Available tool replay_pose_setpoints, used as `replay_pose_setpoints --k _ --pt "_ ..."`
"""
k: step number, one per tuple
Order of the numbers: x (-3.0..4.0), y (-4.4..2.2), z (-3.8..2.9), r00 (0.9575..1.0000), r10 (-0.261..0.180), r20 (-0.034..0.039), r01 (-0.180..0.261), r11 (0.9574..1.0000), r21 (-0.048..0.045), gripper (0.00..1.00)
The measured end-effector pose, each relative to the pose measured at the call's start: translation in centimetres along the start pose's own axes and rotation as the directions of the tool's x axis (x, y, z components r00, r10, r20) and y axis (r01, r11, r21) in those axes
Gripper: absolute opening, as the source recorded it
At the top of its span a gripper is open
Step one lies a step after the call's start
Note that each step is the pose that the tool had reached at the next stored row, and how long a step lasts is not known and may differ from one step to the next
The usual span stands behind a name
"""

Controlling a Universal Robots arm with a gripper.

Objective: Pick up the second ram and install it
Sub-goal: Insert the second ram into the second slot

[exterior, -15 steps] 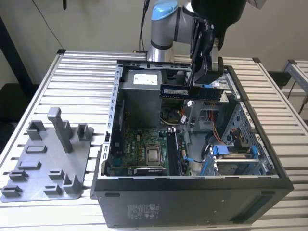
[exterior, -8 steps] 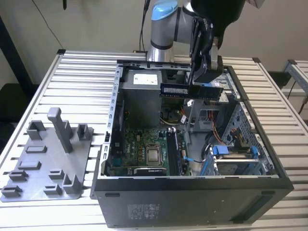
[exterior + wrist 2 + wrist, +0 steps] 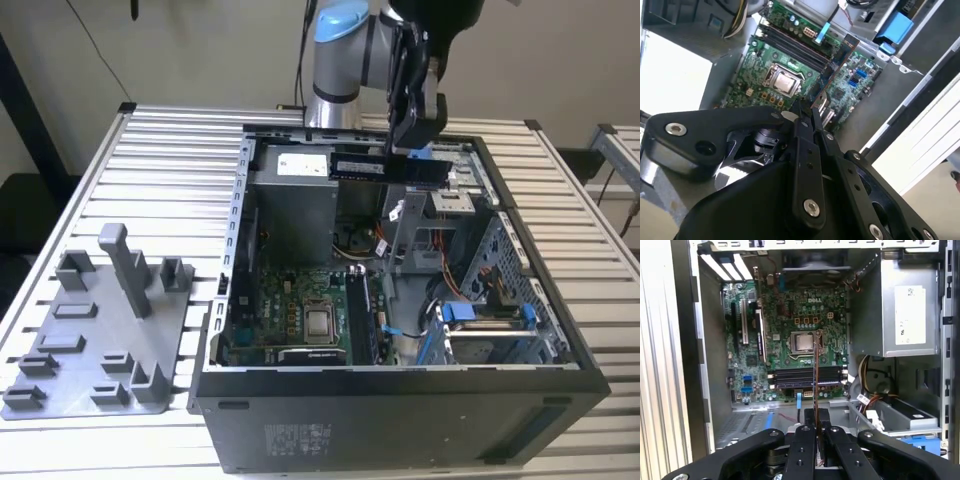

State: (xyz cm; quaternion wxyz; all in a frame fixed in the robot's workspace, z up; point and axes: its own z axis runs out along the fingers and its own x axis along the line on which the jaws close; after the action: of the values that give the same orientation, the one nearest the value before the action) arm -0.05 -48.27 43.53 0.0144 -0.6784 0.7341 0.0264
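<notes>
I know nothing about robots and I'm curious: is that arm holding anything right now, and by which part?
Yes: the gripper holds the second ram, pinched by its flat faces at the upper long edge, above the open computer case.

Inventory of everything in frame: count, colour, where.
table: 1, silver slats, under everything
case: 1, black, open, on the table
motherboard: 1, green, on the case floor
CPU: 1, silver, mid-motherboard
power supply: 1, grey, far end of the case
drive caddy: 1, blue, in the case, exterior view's right
tray: 1, grey, on the table, exterior view's left of the case
ram: 1, dark, held level above the case
arm: 1, grey and blue, behind the case
gripper: 1, black, shut on the ram
</notes>
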Motion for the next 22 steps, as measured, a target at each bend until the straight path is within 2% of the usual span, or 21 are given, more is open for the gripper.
replay_pose_setpoints --k 3,6,8,22 --pt "-0.98 0.07 0.15 1.0000 0.000 0.0001 0.000 1.0000 0.0000 0.14" --pt "-1.48 0.10 0.22 1.0000 0.000 0.0001 0.000 1.0000 0.0000 0.14" --pt "-1.85 0.13 0.28 1.0000 0.000 0.0037 0.000 1.0000 -0.0002 0.14" --pt "-1.97 0.14 0.30 1.0000 0.000 0.0038 0.000 1.0000 -0.0003 0.14"
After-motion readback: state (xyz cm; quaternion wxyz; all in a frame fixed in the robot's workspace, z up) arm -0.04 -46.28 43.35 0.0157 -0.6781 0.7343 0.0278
